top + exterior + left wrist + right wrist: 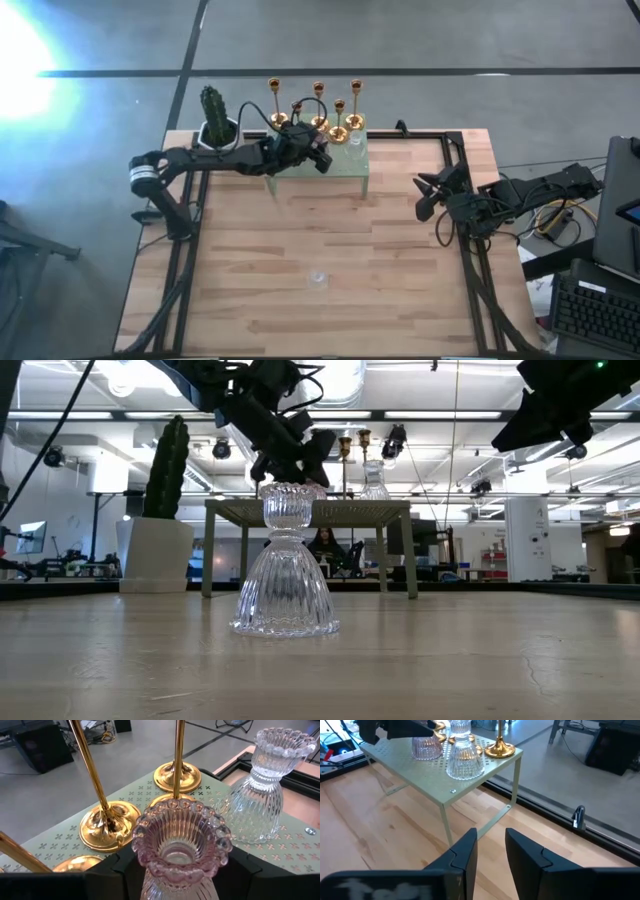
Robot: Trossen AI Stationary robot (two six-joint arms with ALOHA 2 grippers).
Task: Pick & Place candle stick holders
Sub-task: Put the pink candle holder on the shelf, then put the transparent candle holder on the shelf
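Note:
My left gripper (305, 152) reaches over the green perforated stand (350, 165) at the table's far edge and is opening around a pinkish glass candle holder (181, 845). Beside it on the stand are several gold holders (109, 831) (338, 128) and a clear glass holder (262, 795), each resting on its base. Another clear glass holder (318, 277) (285, 565) stands upright on the bare table near the front. My right gripper (428, 196) (490, 851) is open and empty over the table's right side. My left gripper has the pinkish holder between its two fingers (117, 870), on the neck below the beaded rim (150, 870); the rim hides any contact. The holder stands upright. In the right wrist view its base (426, 751) sits at the stand's top.
A cactus in a white pot (214, 118) stands at the far left corner beside the stand. The table's black frame rail (455, 160) runs along the right and far edges. The wood in the table's middle (330, 225) is bare.

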